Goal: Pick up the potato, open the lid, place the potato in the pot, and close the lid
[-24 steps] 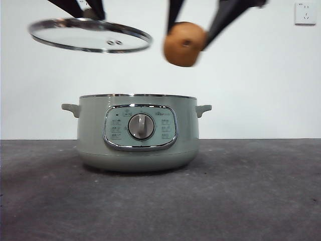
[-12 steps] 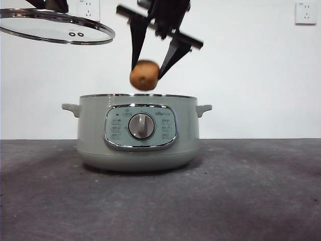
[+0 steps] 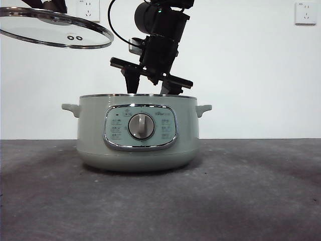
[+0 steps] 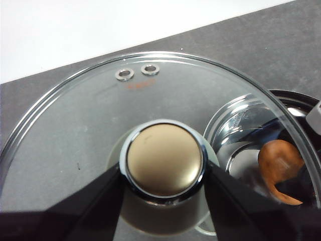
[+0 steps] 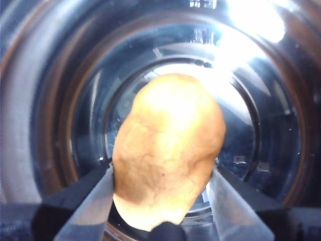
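Observation:
The pale green pot (image 3: 138, 133) stands open at the table's middle. My right gripper (image 3: 150, 89) reaches down into its mouth, jaws below the rim. In the right wrist view it (image 5: 160, 193) is shut on the orange-brown potato (image 5: 168, 148), which hangs over the shiny inner bowl (image 5: 261, 130). The front view hides the potato behind the pot wall. The glass lid (image 3: 55, 31) hovers high at the upper left, tilted. My left gripper (image 4: 163, 173) is shut on its knob (image 4: 164, 159). Through the glass, the potato (image 4: 278, 163) shows inside the pot (image 4: 235, 125).
A dark grey table surface (image 3: 251, 196) runs in front of and around the pot. Two white wall sockets (image 3: 305, 12) sit on the white wall behind. The pot's side handles (image 3: 203, 109) stick out left and right.
The right gripper has moved left and down with the potato, from above the pot's right side into its mouth. The lid has shifted left and slightly up, then held still.

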Controlling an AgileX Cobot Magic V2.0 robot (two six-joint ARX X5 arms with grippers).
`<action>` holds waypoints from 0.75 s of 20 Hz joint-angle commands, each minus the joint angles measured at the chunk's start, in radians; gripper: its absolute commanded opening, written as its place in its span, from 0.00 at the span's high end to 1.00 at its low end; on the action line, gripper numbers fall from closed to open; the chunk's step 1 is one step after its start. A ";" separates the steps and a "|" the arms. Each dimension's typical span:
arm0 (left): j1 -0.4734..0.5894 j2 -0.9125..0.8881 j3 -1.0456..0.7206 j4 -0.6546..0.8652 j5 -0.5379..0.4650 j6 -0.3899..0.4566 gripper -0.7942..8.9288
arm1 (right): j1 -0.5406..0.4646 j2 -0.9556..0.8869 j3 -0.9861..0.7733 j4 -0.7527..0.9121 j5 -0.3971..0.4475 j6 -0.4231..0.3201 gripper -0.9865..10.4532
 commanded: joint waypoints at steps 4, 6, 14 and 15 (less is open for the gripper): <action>0.004 -0.021 0.011 0.040 0.005 0.012 0.92 | 0.018 0.058 0.003 -0.021 0.027 -0.014 0.77; 0.004 -0.021 0.011 0.038 0.006 0.012 0.92 | 0.022 0.057 0.003 -0.026 0.027 -0.017 0.66; 0.004 -0.021 0.011 0.003 0.008 0.011 0.92 | 0.051 -0.012 0.007 -0.039 0.065 -0.016 0.31; 0.004 -0.021 0.011 -0.001 0.008 0.011 0.92 | 0.057 -0.035 0.007 -0.047 0.080 -0.017 0.31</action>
